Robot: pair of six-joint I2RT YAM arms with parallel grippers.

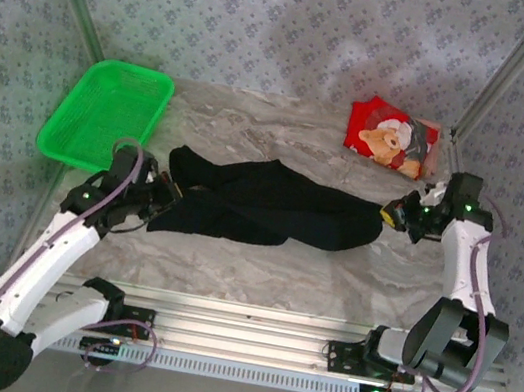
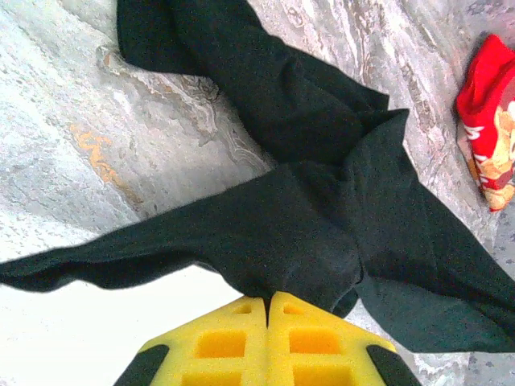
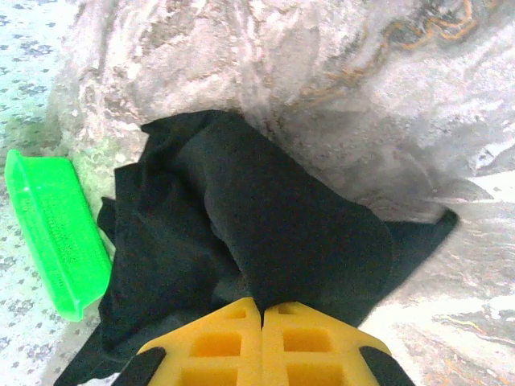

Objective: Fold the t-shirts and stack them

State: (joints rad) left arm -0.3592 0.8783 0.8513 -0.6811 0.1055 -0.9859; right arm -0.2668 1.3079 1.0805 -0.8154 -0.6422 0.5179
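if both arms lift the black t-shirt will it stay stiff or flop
Probably floppy: the black t-shirt lies in rumpled folds, so its middle would likely sag between the left end effector and right end effector pinching its ends. It looks thin, so probably light.

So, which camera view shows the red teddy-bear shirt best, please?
Top external: the whole folded red shirt lies in view, bear print up. The left wrist view catches part of it at its right edge.

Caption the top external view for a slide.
Left gripper and right gripper pinch opposite ends of the black t-shirt; red t-shirt sits folded far right, green basket far left.
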